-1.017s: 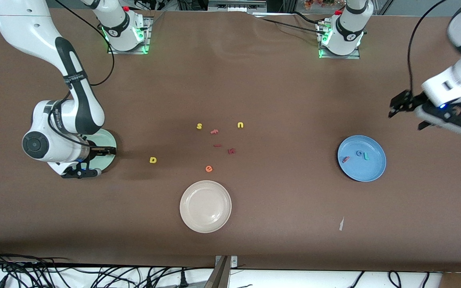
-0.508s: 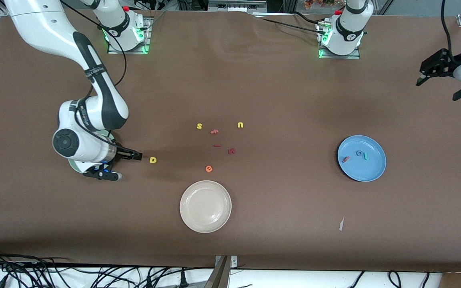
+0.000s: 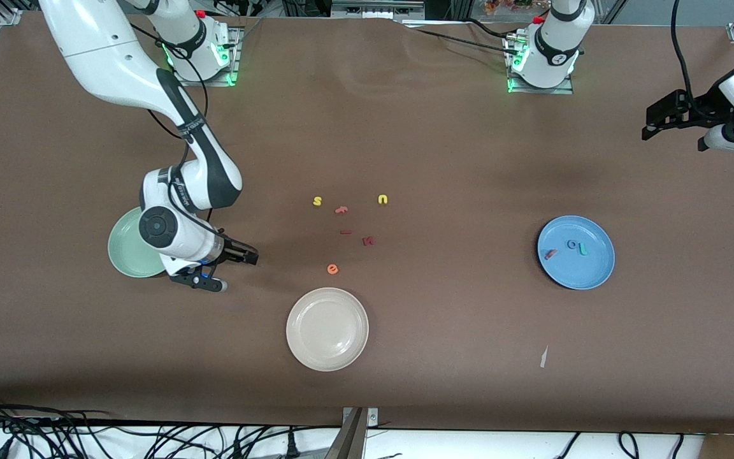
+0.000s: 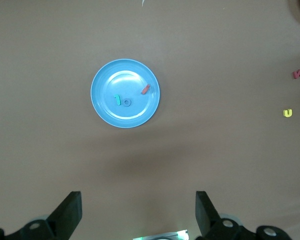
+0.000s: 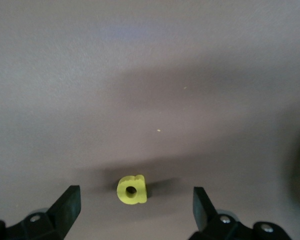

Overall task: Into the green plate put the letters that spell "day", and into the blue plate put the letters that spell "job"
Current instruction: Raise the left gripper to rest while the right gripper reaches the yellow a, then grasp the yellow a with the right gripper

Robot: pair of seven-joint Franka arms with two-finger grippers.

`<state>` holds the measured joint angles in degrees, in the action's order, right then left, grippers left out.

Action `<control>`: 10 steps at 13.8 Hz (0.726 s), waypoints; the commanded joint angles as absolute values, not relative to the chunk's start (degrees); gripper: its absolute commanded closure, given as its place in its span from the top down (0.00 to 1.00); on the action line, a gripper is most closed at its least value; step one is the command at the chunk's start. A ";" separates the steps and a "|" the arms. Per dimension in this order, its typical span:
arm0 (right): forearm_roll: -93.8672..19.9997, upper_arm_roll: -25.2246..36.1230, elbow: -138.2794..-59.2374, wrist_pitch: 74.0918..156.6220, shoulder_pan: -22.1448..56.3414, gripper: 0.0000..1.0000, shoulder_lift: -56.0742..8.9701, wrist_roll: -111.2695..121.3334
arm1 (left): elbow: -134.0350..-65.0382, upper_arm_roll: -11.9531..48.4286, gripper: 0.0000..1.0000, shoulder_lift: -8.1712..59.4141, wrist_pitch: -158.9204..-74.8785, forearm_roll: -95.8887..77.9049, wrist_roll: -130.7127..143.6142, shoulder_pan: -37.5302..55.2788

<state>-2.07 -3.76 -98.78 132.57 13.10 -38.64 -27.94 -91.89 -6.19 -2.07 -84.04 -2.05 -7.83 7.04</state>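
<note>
The yellow "d" (image 5: 131, 189) lies flat on the brown table between the fingers of my open right gripper (image 5: 135, 209), touching neither. In the front view the right gripper (image 3: 238, 273) hangs low beside the green plate (image 3: 123, 250) and hides the "d". The arm covers part of that plate. The blue plate (image 3: 596, 271) sits toward the left arm's end and holds the salmon-red "b" (image 3: 550, 254), blue "o" (image 3: 571, 244) and teal "j" (image 3: 583, 248). My left gripper (image 3: 676, 131) is open and empty, high over bare table at that end. Its wrist view looks down on the blue plate (image 4: 115, 80).
Loose letters lie mid-table: yellow "s" (image 3: 317, 201), yellow "u" (image 3: 383, 199), a salmon letter (image 3: 341, 209), a small red piece (image 3: 345, 232), dark red "k" (image 3: 368, 241), orange "e" (image 3: 332, 269). A cream-white plate (image 3: 327, 299) sits nearer the camera. A paper scrap (image 3: 543, 357) lies near the front edge.
My right gripper has travelled from over the green plate toward mid-table and now straddles the yellow "d". The left arm has drawn back from the blue plate toward the table's end.
</note>
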 commanded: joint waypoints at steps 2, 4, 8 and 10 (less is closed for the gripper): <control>-2.29 -3.78 -97.12 132.89 13.10 0.95 -39.99 -28.39 | -89.82 -6.15 1.00 -1.41 -80.95 -0.53 -6.68 7.47; -2.29 -3.78 -97.03 133.33 13.18 0.84 -40.43 -28.39 | -89.74 -6.15 1.00 -1.32 -81.12 -0.44 -6.68 7.47; -2.29 -3.78 -97.12 134.12 13.18 0.63 -40.78 -28.39 | -89.74 -6.15 1.00 -1.23 -81.30 -0.44 -6.59 7.73; -2.46 -3.78 -97.12 134.12 13.36 0.42 -40.87 -28.48 | -89.74 -6.41 1.00 -1.23 -81.30 -0.53 -6.59 7.38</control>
